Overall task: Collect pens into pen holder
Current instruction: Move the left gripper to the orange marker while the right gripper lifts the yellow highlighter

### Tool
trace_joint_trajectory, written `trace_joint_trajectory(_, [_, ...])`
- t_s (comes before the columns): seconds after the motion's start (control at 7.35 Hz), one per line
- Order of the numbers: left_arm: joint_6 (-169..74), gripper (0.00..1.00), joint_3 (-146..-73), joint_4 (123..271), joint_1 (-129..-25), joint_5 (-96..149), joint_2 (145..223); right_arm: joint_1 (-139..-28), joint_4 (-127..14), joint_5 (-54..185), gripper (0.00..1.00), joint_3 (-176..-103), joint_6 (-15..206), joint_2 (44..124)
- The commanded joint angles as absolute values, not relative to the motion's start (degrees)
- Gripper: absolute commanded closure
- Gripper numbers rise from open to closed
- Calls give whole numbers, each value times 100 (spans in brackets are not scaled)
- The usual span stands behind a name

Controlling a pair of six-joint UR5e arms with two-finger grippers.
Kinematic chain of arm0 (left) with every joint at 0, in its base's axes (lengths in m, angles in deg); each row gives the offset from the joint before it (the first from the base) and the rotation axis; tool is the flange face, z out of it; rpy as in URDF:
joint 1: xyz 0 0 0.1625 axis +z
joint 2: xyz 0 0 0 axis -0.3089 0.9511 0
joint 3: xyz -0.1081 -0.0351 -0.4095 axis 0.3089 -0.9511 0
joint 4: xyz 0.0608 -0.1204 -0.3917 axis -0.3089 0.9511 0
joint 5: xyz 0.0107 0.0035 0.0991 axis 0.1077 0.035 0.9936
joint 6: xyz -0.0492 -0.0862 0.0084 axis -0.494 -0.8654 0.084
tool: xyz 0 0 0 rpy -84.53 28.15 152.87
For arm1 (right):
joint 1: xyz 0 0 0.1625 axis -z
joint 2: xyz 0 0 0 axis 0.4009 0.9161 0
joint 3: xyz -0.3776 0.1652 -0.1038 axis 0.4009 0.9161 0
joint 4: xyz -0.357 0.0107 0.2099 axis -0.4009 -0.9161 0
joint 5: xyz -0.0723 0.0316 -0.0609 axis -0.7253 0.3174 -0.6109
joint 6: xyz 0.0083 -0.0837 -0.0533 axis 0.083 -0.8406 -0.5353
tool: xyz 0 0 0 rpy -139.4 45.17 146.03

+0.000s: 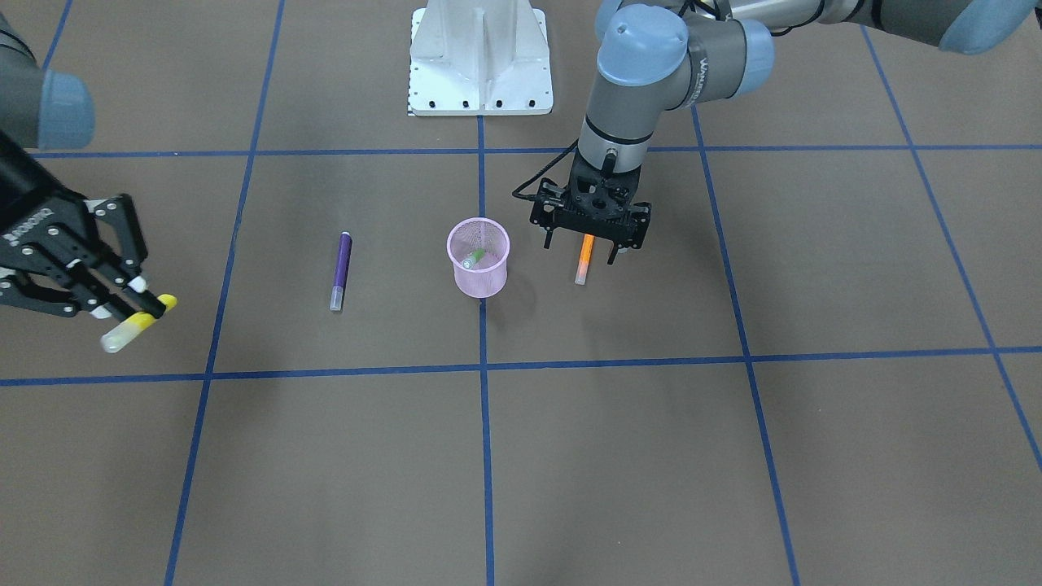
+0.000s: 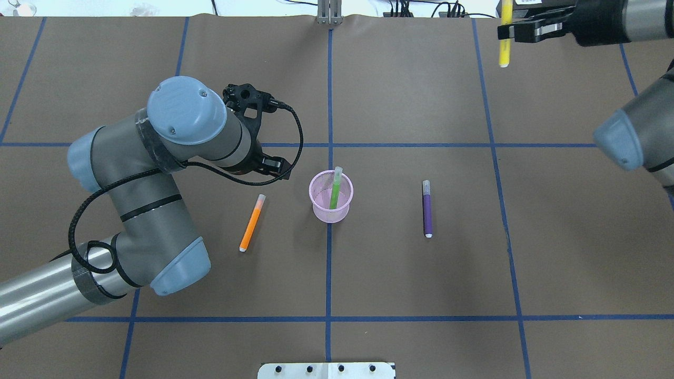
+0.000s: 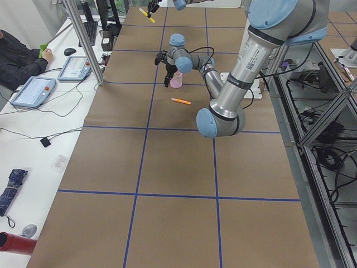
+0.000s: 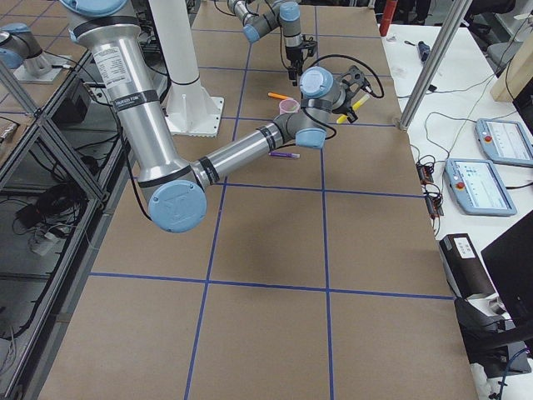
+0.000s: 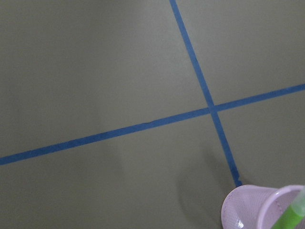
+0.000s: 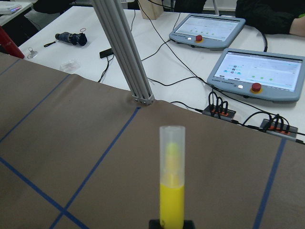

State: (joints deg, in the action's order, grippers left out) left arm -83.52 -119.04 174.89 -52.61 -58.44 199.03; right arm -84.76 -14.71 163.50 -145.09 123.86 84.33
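**One pen in the cup, one in the air, two on the table**

Green pen stands tilted inside the pen holder, cap end leaning on the rim. The holder sits upright at the middle of the table, on a blue tape line.

Right gripper is pinched on the yellow pen. It grips the coloured body, so the capped end sticks out free. The pen is raised off the table and well apart from the holder, toward the operators' edge. Judgement: this is a carry pose, and the free end gives something to aim into the cup mouth.

Left gripper points down with its fingers spread and nothing between them. It hangs above the orange pen, which lies flat just beside the holder on the robot's left. Judgement: staged for the next pick.

Purple pen lies flat on the holder's other side, untouched.

Risk, as a judgement: the mesh cup looks light, so a pen arriving at a slant could tip it.
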Motion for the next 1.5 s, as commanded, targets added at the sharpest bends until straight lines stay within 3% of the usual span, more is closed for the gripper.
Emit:
trace_joint_trajectory(0.0, [-8351, 6, -11506, 17549, -5192, -6056, 19771, -7665, -1051, 15542, 100, -14528, 12606, 8419])
trace_joint_trajectory(0.41, [-8396, 7, -11179, 17575, -5166, -6065, 19815, -7330, -1042, 15232, 100, -14651, 12712, 8419])
trace_joint_trajectory(0.68, [-8396, 17, -11029, 17602, -5157, -6065, 19859, -7276, -1042, 15232, 100, -14660, 12712, 8401])
trace_joint_trajectory(1.22, [-8405, 17, -10923, 17602, -5034, -6381, 19939, -7092, -1042, 15161, 100, -14677, 12721, 8296])
trace_joint_trajectory(1.36, [-8405, 22, -10896, 17602, -4990, -6381, 19930, -7092, -1042, 15161, 100, -14704, 12721, 8296])
